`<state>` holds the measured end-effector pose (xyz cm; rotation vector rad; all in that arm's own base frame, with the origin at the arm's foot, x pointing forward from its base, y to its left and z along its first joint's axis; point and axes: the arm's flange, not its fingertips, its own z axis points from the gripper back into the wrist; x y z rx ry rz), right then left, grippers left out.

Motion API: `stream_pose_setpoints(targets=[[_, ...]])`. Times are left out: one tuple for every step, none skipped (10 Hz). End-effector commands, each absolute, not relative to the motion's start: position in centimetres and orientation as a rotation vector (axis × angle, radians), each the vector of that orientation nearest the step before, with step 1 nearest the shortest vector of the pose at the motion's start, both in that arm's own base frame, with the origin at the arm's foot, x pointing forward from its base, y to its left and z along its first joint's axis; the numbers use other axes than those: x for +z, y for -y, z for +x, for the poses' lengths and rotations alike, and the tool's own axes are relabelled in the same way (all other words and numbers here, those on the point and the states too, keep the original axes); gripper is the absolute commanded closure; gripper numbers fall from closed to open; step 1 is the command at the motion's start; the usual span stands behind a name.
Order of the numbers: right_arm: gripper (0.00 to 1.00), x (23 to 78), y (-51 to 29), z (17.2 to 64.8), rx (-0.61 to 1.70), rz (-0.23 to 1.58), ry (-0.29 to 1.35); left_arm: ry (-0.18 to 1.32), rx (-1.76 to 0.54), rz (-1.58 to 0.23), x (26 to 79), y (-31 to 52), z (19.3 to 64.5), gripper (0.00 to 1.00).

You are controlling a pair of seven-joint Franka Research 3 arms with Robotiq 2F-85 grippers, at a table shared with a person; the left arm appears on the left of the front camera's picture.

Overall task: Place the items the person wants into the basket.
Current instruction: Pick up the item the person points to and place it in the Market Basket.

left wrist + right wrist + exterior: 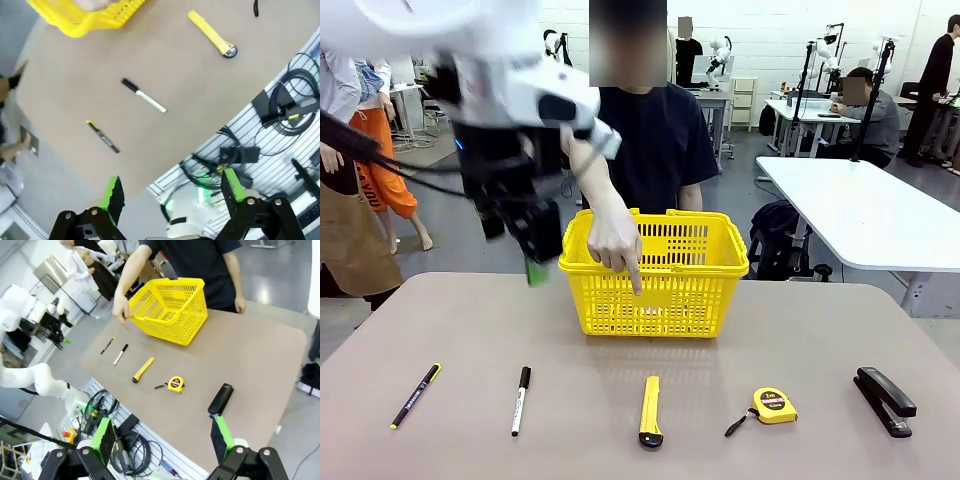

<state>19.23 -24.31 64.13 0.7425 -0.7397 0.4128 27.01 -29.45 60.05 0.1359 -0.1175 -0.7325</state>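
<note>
Read the pointing hand (616, 240), likely meaning the utility knife (650, 410); straddle it crosswise with left end effector (171, 179), wide and empty like right end effector (161, 421).

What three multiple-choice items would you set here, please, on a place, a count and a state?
1. Where does the stapler lie? A the row's right end; B its left end; C its middle.
2. How many pens lie on the table? A one; B two; C four.
3. How is the left claw? A open, empty; B shut on the stapler; C shut on a pen.
A, it lies beyond the tape measure; B, both lie left of the knife; A, its pads stand apart, nothing between.
</note>
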Motion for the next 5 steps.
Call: stream_pose_setpoints(targets=[[0.00,64.1,24.5,19.2,0.432,0.755,0.752,0.160,-0.620,0.016,58.0,29.1,26.0,0.00],[0.00,64.1,24.5,19.2,0.432,0.755,0.752,0.189,-0.543,-0.047,55.6,30.3,26.1,0.00],[0.00,64.1,24.5,19.2,0.432,0.755,0.752,0.189,-0.467,-0.063,53.3,31.6,26.3,0.00],[0.00,64.1,24.5,19.2,0.432,0.755,0.752,0.180,-0.404,-0.063,51.6,33.1,26.6,0.00],[0.00,64.1,24.5,19.2,0.432,0.755,0.752,0.161,-0.380,-0.081,50.6,34.3,27.1,0.00]])
